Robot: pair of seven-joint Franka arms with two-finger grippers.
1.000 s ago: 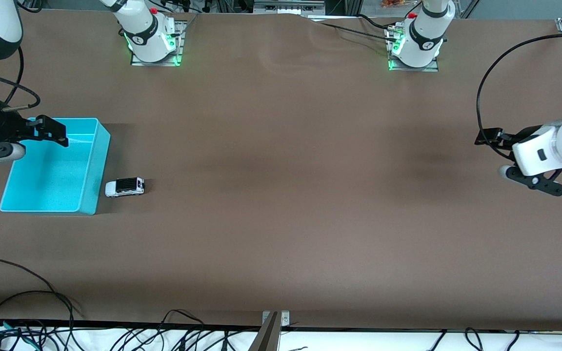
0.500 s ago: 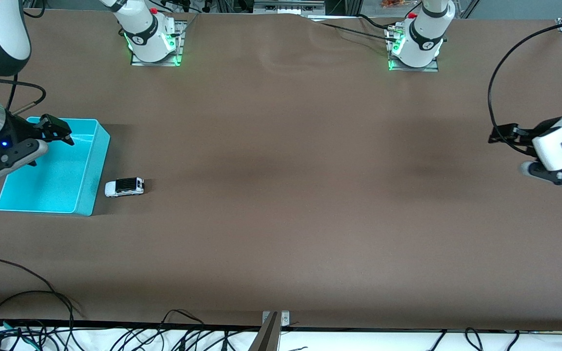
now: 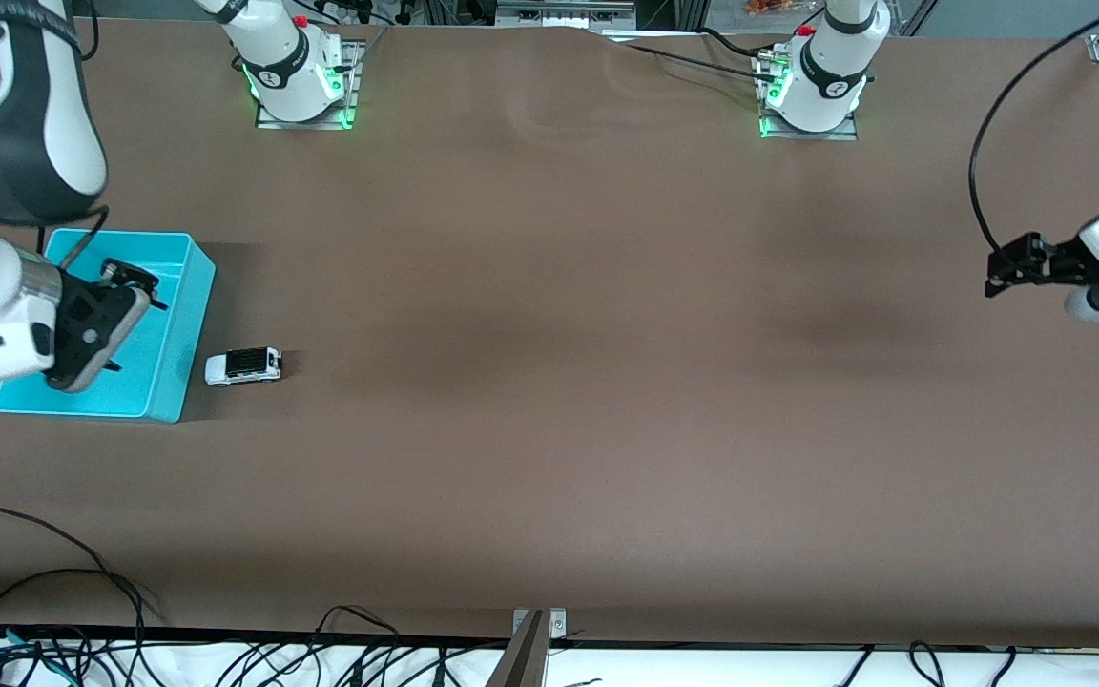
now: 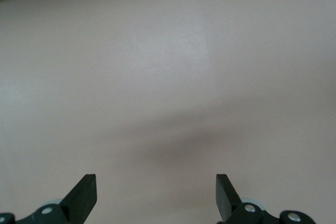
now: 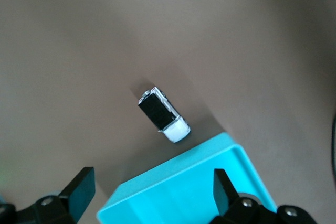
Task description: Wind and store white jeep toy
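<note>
The white jeep toy [image 3: 244,365], white with a black roof, stands on the brown table beside the turquoise bin [image 3: 177,324], on the side toward the left arm's end. My right gripper [image 3: 134,305] is open and empty, over the bin. In the right wrist view the jeep [image 5: 163,114] lies just past the bin's corner [image 5: 194,192], and the open right gripper [image 5: 152,190] frames the bin's rim. My left gripper [image 3: 1017,277] is open and empty, over bare table at the left arm's end. The left wrist view shows only its open gripper [image 4: 155,195] and the table.
The bin has nothing visible in it. Both arm bases [image 3: 297,76] [image 3: 812,86] stand along the table's edge farthest from the front camera. Loose cables [image 3: 53,592] lie along the edge nearest that camera.
My right arm has swung over the bin and turned its gripper toward the jeep. My left gripper has moved outward toward its end of the table. The jeep has not moved.
</note>
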